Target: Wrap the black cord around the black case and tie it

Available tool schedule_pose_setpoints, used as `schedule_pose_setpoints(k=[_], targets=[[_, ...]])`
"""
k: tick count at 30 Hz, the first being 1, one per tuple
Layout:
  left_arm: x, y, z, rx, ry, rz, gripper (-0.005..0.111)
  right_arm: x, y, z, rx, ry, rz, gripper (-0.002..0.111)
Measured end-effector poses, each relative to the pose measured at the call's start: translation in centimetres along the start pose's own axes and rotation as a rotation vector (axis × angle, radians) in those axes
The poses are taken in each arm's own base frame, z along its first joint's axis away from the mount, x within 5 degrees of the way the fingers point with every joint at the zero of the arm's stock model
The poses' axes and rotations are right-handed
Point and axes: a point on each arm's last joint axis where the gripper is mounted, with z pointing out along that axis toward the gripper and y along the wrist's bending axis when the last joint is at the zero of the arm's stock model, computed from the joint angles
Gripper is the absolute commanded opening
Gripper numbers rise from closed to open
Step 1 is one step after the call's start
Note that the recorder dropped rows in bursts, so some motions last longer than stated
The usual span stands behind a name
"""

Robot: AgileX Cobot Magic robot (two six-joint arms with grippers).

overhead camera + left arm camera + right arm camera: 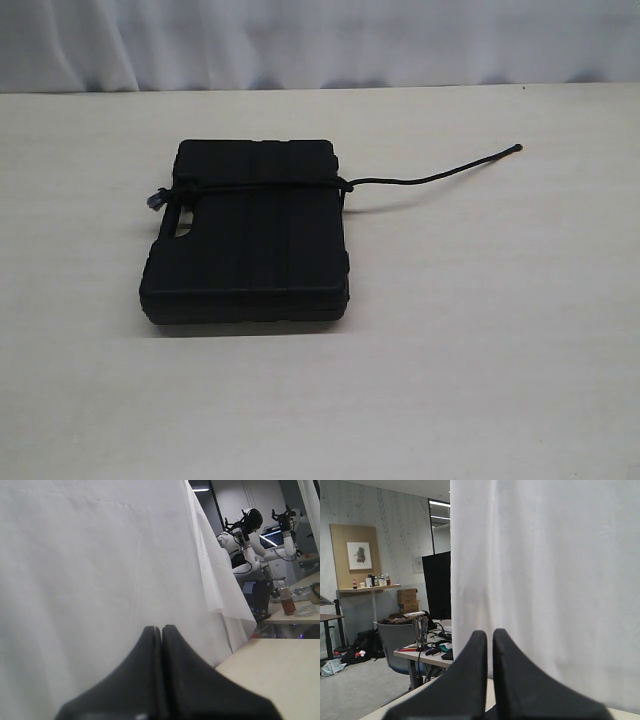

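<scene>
The black case [250, 240] lies flat on the table, left of the middle in the exterior view. The black cord [260, 184] runs across its upper part, through the handle side, with a small lump [155, 200] at the case's left edge. Its free tail [440, 176] trails right over the table to a tip [517, 148]. Neither gripper appears in the exterior view. My left gripper [161, 628] is shut with nothing in it, facing a white curtain. My right gripper [490, 632] stands shut but for a thin slit, also holding nothing. Case and cord are out of the left wrist view; a bit of the case shows at the bottom of the right one.
A white curtain [300, 40] hangs behind the pale table [480, 350]. Past the curtain, the left wrist view shows another white robot [245, 535] and a desk with a bottle [286, 600]. The right wrist view shows a cluttered desk [427, 647].
</scene>
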Motion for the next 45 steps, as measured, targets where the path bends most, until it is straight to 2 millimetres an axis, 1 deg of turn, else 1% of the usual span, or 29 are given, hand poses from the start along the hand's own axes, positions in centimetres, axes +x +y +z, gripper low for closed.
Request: schedule_pose_setpoints(k=[5,10,13,23,27,33,45], targets=[[0.6,0.3,0.0,-0.040,0.061,-0.053,0.000,0.0,0.0,0.0,0.000,0.000,0.000,0.004],[1.4,1.4,-0.2,-0.164,0.135,-0.190,0.000,0.0,0.0,0.0,0.000,0.000,0.000,0.004],[1.9,1.7,-0.3,-0.228,0.149,-0.234,0.000,0.0,0.0,0.0,0.000,0.000,0.000,0.004],[5.0,1.2,-1.7,-0.448,0.063,-0.195,0.000,0.0,0.0,0.0,0.000,0.000,0.000,0.004],[5.3,1.2,-1.8,-0.515,0.070,-0.185,0.000,0.0,0.0,0.0,0.000,0.000,0.000,0.004],[5.5,1.5,-1.9,-0.609,0.060,-0.222,0.000,0.0,0.0,0.0,0.000,0.000,0.000,0.004],[8.0,1.8,-1.8,-0.674,0.121,-0.254,0.000,0.0,0.0,0.0,0.000,0.000,0.000,0.004]])
